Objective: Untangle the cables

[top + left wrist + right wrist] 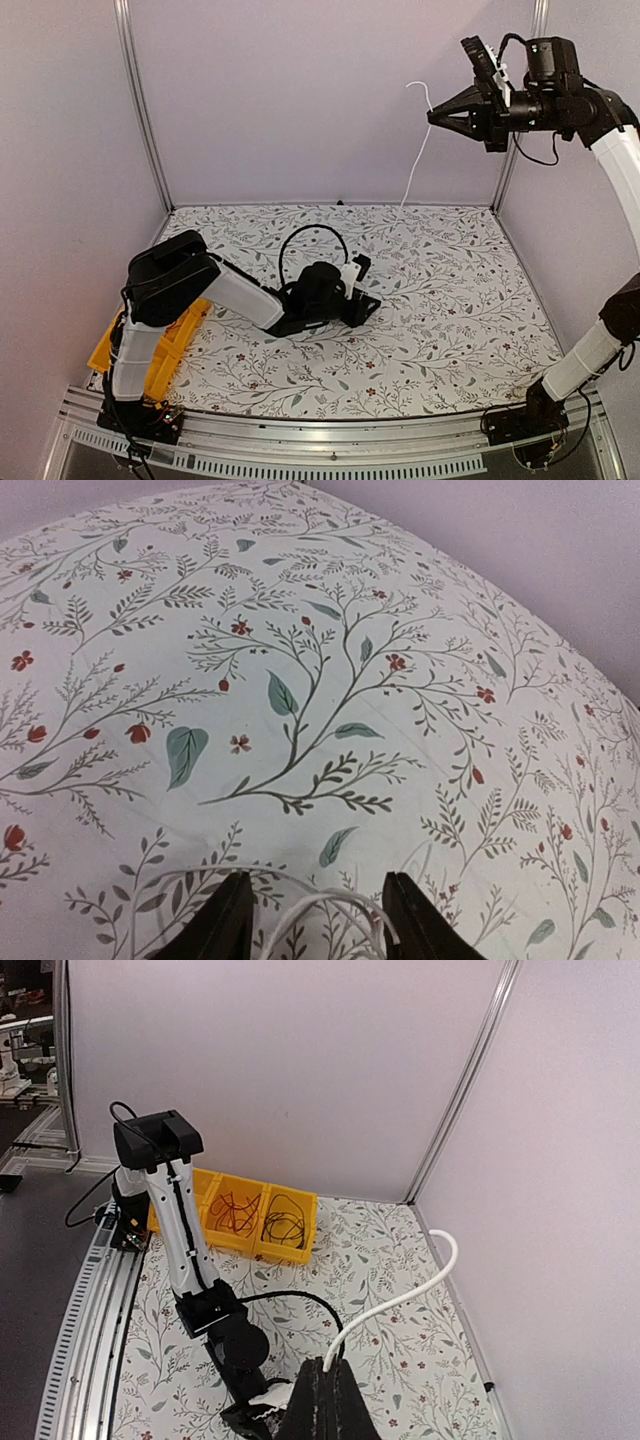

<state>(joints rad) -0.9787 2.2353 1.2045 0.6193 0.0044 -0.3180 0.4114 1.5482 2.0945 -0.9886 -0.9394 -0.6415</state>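
The yellow bins [300,1203] sit at the near left edge of the table [450,320], beside the left arm's base. One part holds thin red wires [233,1212] and the next part holds thin black wires [287,1222]. The left arm [235,295] reaches out low over the middle of the table. The left gripper [318,900] is down close to the cloth with its jaws spread apart. Some white loops [325,908] lie between the jaws, and I cannot tell if the jaws touch them. The right arm [620,160] is lifted high, above the right side of the table. The right gripper [322,1400] has its jaws pressed together, pinching a white cable [400,1300]. That cable hangs from the jaws in the air
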